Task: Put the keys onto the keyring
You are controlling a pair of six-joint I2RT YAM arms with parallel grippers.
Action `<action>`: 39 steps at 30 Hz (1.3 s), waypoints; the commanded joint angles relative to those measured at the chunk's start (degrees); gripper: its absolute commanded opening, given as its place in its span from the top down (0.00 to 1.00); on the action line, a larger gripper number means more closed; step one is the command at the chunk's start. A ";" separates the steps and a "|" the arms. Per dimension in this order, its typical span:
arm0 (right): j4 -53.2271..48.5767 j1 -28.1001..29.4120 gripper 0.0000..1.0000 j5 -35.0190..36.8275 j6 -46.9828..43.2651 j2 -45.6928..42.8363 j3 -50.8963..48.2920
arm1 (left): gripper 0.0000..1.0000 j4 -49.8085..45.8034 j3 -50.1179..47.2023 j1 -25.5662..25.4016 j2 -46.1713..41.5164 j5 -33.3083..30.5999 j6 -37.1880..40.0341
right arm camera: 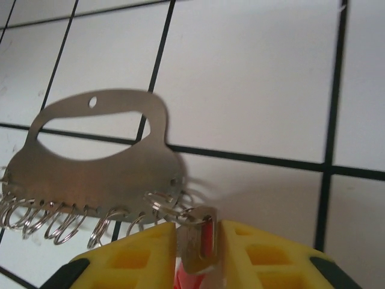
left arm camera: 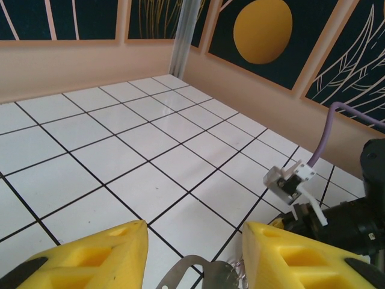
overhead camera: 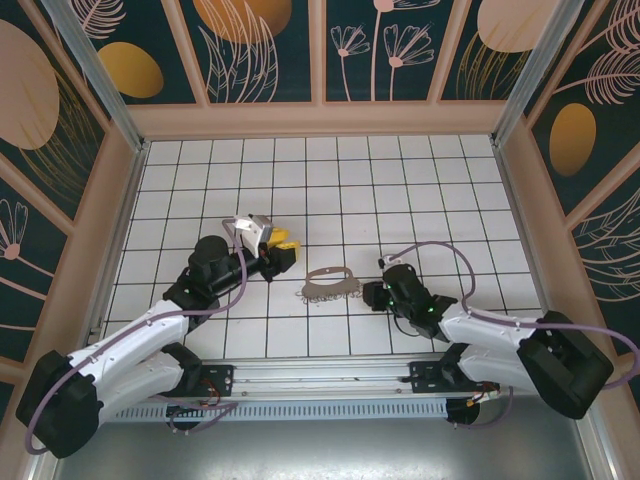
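Overhead, keyring point(overhead camera: 330, 290) lies beside the right claw point(overhead camera: 368, 294); wrist-close, that claw stands narrow about the red key point(right arm camera: 201, 241), grip unclear.

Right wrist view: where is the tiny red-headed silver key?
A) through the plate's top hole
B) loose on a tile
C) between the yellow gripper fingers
C: the red-headed key stands between the yellow fingers of the right gripper, at the end ring of the flat silver keyring plate.
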 commanded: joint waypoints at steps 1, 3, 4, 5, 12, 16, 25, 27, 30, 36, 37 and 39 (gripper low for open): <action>-4.75 0.23 0.70 7.74 1.64 -3.88 0.06 | 0.54 3.08 1.27 -0.17 -0.05 1.40 0.19; -6.49 0.23 0.67 9.44 1.38 -5.86 0.77 | 0.53 3.19 1.31 -0.20 0.04 1.59 -0.23; -6.72 0.23 0.64 9.64 1.02 -6.58 1.04 | 0.52 3.12 1.23 -0.18 0.12 1.67 -0.44; -6.88 0.23 0.59 9.65 0.44 -7.21 1.48 | 0.51 2.98 1.24 -0.21 0.29 1.53 -0.67; -8.80 0.48 0.29 11.96 -6.61 -9.39 8.14 | 0.02 -3.91 3.58 -0.16 1.53 -6.71 -1.31; -7.32 0.40 0.01 15.35 -13.87 -12.78 10.92 | 0.02 -10.17 5.50 -0.18 2.43 -16.48 -1.16; 4.52 -7.19 0.01 22.24 -28.55 -18.20 7.32 | 0.01 -13.23 1.17 0.69 0.47 -54.53 -6.46; 8.87 -12.86 0.01 16.13 -28.06 -18.97 4.70 | 0.01 -12.39 -0.76 3.44 0.30 -55.52 -6.95; 12.56 -21.93 0.01 8.77 -26.11 -18.05 2.32 | 0.02 -9.96 -3.03 4.09 0.51 -62.61 -6.21; 30.52 -37.36 0.01 2.24 -23.53 -15.47 -6.20 | 0.01 6.70 -8.67 7.27 2.61 -72.36 -0.08; 35.55 -39.86 0.01 -1.92 -24.61 -13.89 -7.63 | 0.01 7.62 -8.58 8.39 3.44 -72.50 -0.33; 43.39 -42.08 0.01 -5.79 -28.07 -9.17 -8.89 | 0.01 13.35 -8.60 9.48 6.25 -72.87 3.23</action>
